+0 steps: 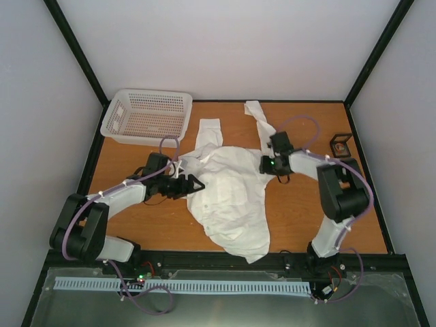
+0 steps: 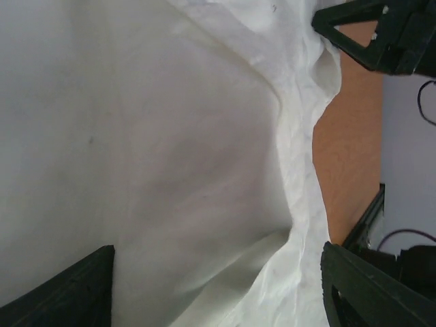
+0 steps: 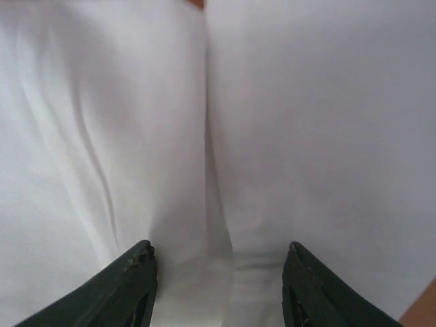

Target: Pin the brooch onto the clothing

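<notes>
Wooden counter [image 1: 136, 225] holds the shirt [image 1: 231, 197], hem toward its near edge; I see the left arm [image 1: 122, 194] and right arm [image 1: 340, 191] bent over it, jaws spread.

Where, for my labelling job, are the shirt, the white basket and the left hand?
shirt [image 1: 231, 197]: top view, on the middle of its front.
white basket [image 1: 143, 136]: top view, on its near wall.
left hand [image 1: 199, 184]: top view, midway between its fingertips, at the shirt's edge.
</notes>
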You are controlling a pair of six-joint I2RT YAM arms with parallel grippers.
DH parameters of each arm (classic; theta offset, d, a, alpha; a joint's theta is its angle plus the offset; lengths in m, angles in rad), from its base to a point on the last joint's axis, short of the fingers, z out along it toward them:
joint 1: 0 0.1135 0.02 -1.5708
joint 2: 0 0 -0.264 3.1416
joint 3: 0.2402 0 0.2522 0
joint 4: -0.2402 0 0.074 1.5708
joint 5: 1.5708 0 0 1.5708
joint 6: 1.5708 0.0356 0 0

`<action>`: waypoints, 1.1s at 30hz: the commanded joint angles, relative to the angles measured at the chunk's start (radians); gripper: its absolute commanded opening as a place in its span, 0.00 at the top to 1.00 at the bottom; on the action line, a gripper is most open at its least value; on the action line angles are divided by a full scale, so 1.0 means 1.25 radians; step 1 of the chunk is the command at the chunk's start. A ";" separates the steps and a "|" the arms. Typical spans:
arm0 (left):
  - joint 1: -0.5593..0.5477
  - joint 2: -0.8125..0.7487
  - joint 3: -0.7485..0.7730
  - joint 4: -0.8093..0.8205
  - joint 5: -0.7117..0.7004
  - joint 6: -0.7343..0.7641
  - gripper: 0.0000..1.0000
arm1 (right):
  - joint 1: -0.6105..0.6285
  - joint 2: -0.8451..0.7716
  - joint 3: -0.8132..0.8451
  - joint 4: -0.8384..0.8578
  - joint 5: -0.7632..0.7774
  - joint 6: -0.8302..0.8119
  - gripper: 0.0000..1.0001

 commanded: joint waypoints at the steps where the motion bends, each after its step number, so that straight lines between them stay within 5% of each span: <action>1: -0.022 -0.015 -0.034 0.041 0.068 -0.025 0.20 | -0.048 -0.158 -0.286 0.089 0.024 0.146 0.49; 6: -0.022 -0.073 -0.019 -0.011 0.024 0.002 0.13 | -0.053 -0.416 -0.517 0.182 -0.076 0.214 0.48; 7: -0.022 -0.105 -0.004 -0.029 -0.006 0.007 0.10 | -0.044 -0.462 -0.519 0.177 -0.085 0.194 0.40; 8: -0.021 -0.138 0.009 -0.038 -0.038 0.011 0.06 | -0.027 -0.502 -0.502 0.152 -0.072 0.162 0.08; 11: -0.020 -0.249 0.035 -0.043 -0.156 0.033 0.00 | 0.016 -0.533 -0.397 0.115 -0.048 0.022 0.00; 16: -0.013 -0.327 0.088 -0.074 -0.348 0.083 0.00 | 0.045 -0.334 -0.167 0.047 -0.102 -0.161 0.00; 22: -0.010 -0.299 0.114 -0.082 -0.363 0.093 0.00 | 0.087 -0.055 0.115 -0.082 -0.097 -0.285 0.02; 27: -0.010 -0.278 0.117 -0.088 -0.343 0.103 0.00 | 0.106 0.101 0.272 -0.185 -0.139 -0.341 0.22; 33: -0.009 -0.252 0.124 -0.079 -0.317 0.117 0.00 | 0.121 0.179 0.312 -0.217 -0.181 -0.338 0.46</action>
